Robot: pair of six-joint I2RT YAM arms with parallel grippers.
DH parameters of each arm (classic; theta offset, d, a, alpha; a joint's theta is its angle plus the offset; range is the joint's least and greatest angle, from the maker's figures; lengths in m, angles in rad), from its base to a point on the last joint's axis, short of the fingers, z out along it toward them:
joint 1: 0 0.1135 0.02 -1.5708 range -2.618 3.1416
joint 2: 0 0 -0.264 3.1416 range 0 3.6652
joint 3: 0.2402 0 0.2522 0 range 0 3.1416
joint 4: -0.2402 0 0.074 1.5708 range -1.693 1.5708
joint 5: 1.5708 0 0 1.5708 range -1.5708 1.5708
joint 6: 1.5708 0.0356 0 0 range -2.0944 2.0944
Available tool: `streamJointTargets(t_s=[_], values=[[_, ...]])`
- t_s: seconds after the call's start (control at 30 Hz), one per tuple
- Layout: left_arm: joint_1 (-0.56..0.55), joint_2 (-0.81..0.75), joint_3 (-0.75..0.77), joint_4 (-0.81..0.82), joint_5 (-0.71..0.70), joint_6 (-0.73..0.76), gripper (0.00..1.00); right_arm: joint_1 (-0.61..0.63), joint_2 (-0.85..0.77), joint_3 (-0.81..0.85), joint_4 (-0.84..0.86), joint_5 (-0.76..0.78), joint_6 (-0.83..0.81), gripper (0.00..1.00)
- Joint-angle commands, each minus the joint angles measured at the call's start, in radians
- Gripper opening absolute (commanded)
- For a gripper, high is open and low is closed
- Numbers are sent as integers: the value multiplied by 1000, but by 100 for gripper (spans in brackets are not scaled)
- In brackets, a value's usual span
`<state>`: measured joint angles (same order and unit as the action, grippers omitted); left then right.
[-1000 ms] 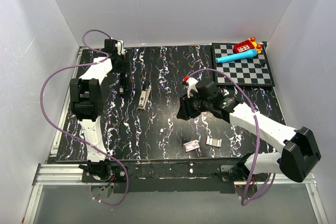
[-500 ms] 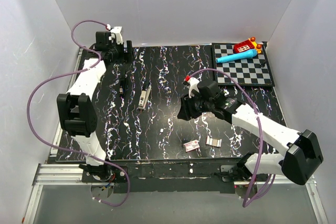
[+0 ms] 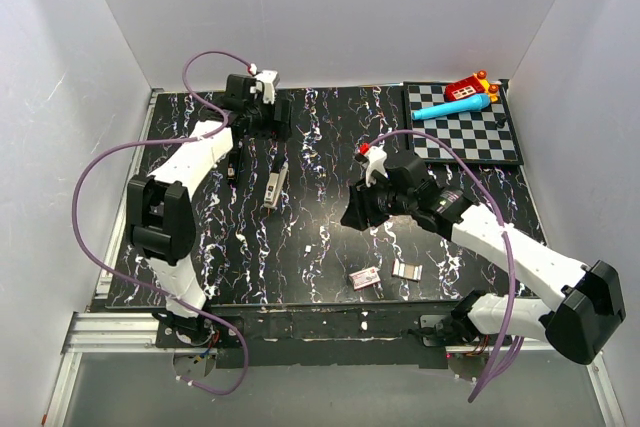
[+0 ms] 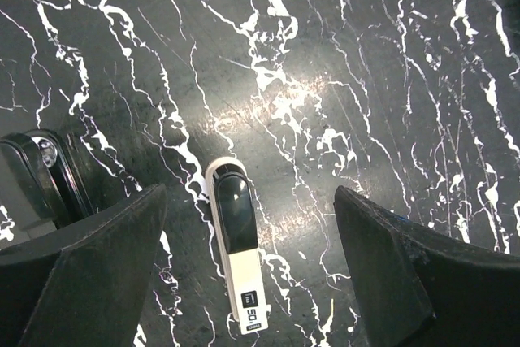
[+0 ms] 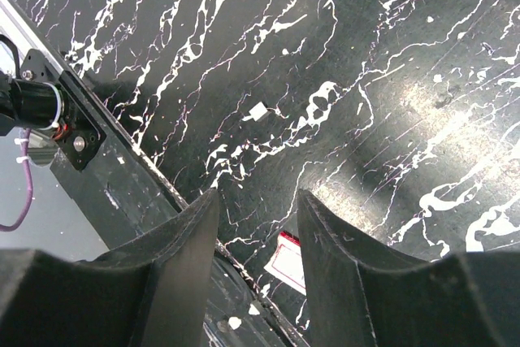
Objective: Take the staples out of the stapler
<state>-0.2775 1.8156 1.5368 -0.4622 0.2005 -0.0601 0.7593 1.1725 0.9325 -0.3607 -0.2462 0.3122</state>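
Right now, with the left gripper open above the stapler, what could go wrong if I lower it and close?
1. The stapler lies flat and slightly skewed under the left gripper; closing may spin it rather than grip it.
2. A small dark object sits just outside one finger; lowering may strike it.
3. The right gripper hangs well apart, empty, unable to steady anything.

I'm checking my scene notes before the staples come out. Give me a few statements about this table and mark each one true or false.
1. The stapler lies on the table, in neither gripper. True.
2. The left gripper is shut on the stapler. False: its jaws stand wide open, holding nothing.
3. The chessboard sits at the table's far right corner. True.
4. The red-and-white box lies on the chessboard. False: it lies near the table's near edge.
5. The right gripper holds nothing. True.
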Motion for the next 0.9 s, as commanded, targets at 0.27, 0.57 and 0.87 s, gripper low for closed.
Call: streamJointTargets(t_s=[0.27, 0.57, 0.87], values=[[-46, 48, -53, 0, -148, 2, 82, -3, 1, -17, 11, -5, 4, 52], [-52, 113, -70, 8, -157, -14, 81, -2, 27, -18, 22, -10, -2, 52], [-63, 160, -61, 7, -159, -18, 78, -2, 58, -6, 25, -18, -12, 52]])
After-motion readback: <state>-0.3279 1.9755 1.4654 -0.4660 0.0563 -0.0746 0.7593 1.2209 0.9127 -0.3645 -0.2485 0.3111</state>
